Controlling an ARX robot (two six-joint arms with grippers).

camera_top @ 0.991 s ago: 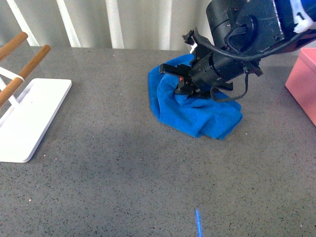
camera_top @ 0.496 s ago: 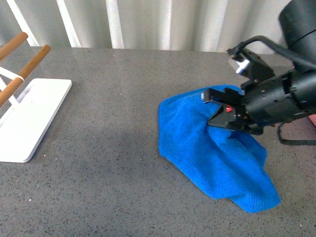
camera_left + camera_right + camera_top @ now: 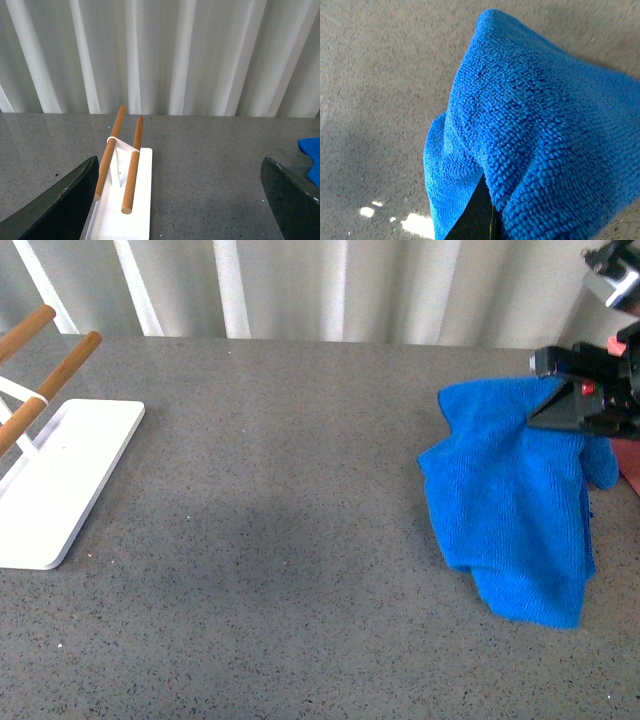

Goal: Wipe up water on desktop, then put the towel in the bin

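Observation:
The blue towel hangs in folds from my right gripper at the far right of the front view, its lower edge close to the speckled grey desktop. That gripper is shut on the towel. In the right wrist view the towel drapes over the gripper and hides most of it. A pink sliver of the bin shows at the right edge, just behind the towel. My left gripper is open above the desktop with nothing between its fingers. I cannot make out any water.
A flat white tray with two wooden rods stands at the left; it also lies below the left gripper as tray. White corrugated panels back the desktop.
My right gripper has swung right and risen with the towel. The towel has left the middle of the desktop and now hangs next to the bin.

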